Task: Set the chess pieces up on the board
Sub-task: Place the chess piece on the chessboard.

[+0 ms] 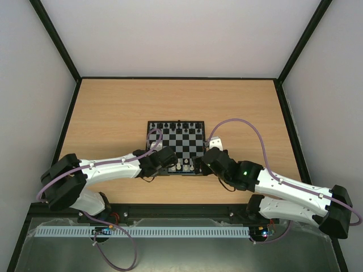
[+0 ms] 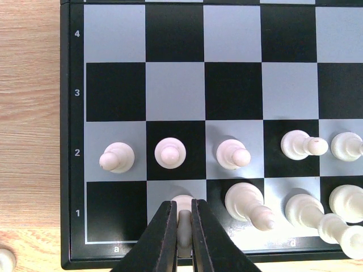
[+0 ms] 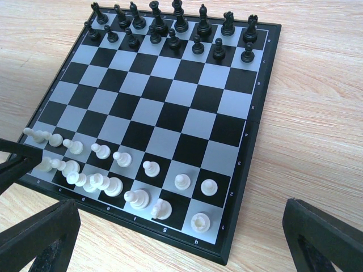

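Wood-grain table (image 1: 113,113) inside pale walls (image 1: 170,34); left fingers (image 2: 161,241) pinch a white piece (image 2: 182,201), right fingers (image 3: 39,241) spread wide.

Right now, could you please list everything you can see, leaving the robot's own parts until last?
board: one, black and pale grey checks, mid-table
black pieces: sixteen, black, far two rows
white pieces: count unclear, whitish, near two rows
held piece: one, whitish, on b1
loose piece: one, whitish, on the table by the a1 corner
table: one, light wood
cables: two, purple, looping along the arms
arms: two, white and black, reaching from the near edge
left fingers: two, black, shut on the held piece
right fingers: two, black, open, by the board's near right corner
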You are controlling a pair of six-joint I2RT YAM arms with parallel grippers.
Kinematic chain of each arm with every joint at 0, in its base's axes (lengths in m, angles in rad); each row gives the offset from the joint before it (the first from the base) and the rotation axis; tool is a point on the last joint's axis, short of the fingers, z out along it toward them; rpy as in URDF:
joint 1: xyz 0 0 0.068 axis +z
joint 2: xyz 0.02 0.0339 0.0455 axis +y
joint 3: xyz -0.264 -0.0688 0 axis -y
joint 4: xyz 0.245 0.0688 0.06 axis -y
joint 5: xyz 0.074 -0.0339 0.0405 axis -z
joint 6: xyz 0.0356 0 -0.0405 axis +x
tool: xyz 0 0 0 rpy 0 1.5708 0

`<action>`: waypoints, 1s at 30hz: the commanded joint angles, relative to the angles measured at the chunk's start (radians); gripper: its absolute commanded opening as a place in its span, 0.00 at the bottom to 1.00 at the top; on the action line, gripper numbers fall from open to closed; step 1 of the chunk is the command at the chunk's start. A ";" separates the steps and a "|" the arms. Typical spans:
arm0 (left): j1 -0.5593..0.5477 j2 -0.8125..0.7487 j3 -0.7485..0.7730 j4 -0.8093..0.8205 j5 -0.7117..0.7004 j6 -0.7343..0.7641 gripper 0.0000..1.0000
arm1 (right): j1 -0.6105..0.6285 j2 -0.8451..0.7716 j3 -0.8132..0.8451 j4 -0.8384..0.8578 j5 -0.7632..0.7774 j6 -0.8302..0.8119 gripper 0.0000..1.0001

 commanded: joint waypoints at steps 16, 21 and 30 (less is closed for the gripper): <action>0.005 -0.032 0.002 -0.015 -0.007 0.003 0.17 | -0.007 0.000 -0.013 -0.018 0.020 0.006 0.99; 0.005 -0.067 0.006 -0.057 -0.031 -0.014 0.19 | -0.008 -0.002 -0.013 -0.017 0.019 0.007 0.99; 0.005 -0.370 -0.098 -0.217 -0.099 -0.145 0.60 | -0.007 0.006 -0.008 -0.021 0.017 0.008 0.98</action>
